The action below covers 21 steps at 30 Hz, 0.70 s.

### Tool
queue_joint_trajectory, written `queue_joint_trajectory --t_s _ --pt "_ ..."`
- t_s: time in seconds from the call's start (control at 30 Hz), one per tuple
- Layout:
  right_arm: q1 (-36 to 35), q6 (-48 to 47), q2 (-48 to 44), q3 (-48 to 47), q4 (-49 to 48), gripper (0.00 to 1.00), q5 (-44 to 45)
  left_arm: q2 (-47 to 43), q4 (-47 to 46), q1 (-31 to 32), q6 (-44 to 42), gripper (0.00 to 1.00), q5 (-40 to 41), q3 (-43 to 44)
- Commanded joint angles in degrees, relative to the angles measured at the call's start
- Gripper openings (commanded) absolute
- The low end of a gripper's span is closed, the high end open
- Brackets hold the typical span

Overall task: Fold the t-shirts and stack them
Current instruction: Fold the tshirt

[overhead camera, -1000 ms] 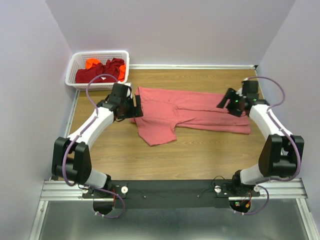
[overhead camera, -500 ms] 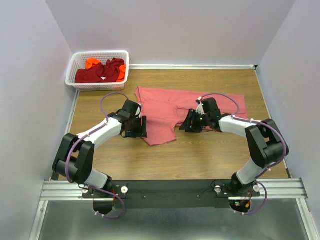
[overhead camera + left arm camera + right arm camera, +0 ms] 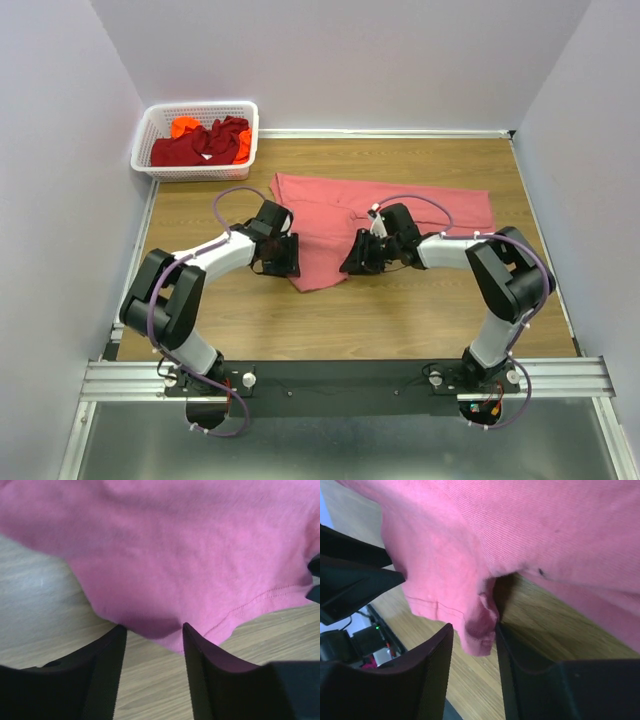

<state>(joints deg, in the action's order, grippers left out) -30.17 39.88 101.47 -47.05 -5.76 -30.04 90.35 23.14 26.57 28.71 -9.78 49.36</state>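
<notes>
The large salmon-pink t-shirt (image 3: 410, 208) lies spread on the wooden table, one sleeve (image 3: 322, 262) pointing toward the near side. My left gripper (image 3: 293, 258) is at the sleeve's left edge. In the left wrist view the gripper (image 3: 153, 626) is open, with the cloth's edge (image 3: 155, 630) at its fingertips. My right gripper (image 3: 352, 262) is at the sleeve's right edge. In the right wrist view it (image 3: 473, 626) is open, with the sleeve corner (image 3: 479, 632) between its fingers. Dark red shirts (image 3: 190, 148) and an orange shirt (image 3: 183, 126) lie in the basket.
The white lattice basket (image 3: 200, 104) stands at the table's back left corner, against the wall. Bare wood table (image 3: 400, 310) lies in front of the shirt. Walls close in the left, back and right sides.
Both grippers have moved inward and nearer to the sleeve. The right arm swung left from the shirt's right end. The shirt's right part lies as before.
</notes>
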Motion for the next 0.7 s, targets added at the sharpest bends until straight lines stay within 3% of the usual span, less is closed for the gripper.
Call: queue_joint_trajectory --t_s 0.0,0.03,0.13,0.17,0.27,0.3,0.47,0.67 --pt "-0.85 0.02 3.03 -0.76 0.4 0.42 -0.37 3.52 -0.99 1.12 0.91 0.49 -0.68 1.17" --pt "-0.85 -0.06 3.03 -0.85 0.4 0.42 -0.37 3.87 -0.99 1.38 0.91 0.49 -0.59 1.52" --pt "-0.94 -0.59 3.29 -1.64 0.66 0.28 -0.28 4.49 -0.81 1.47 0.74 0.36 -0.5 2.66" --pt "-0.85 -1.03 3.12 -1.91 1.1 0.18 -0.19 4.49 -0.72 1.47 0.65 0.29 -0.42 3.28" --pt "-0.85 -1.47 2.59 -3.48 1.8 0.05 0.25 4.14 -0.11 1.47 0.56 0.03 0.37 4.86" --pt "-0.85 -1.56 2.16 -4.19 2.59 0.03 1.03 3.96 0.41 1.47 0.47 0.0 0.99 6.26" --pt "-0.85 -1.73 1.71 -10.76 4.61 0.01 2.97 4.84 4.02 1.3 -1.98 0.0 8.8 16.78" --pt "1.25 -1.56 4.78 -18.51 7.34 0.01 6.48 12.3 5.6 0.77 -6.81 0.0 15.84 30.15"
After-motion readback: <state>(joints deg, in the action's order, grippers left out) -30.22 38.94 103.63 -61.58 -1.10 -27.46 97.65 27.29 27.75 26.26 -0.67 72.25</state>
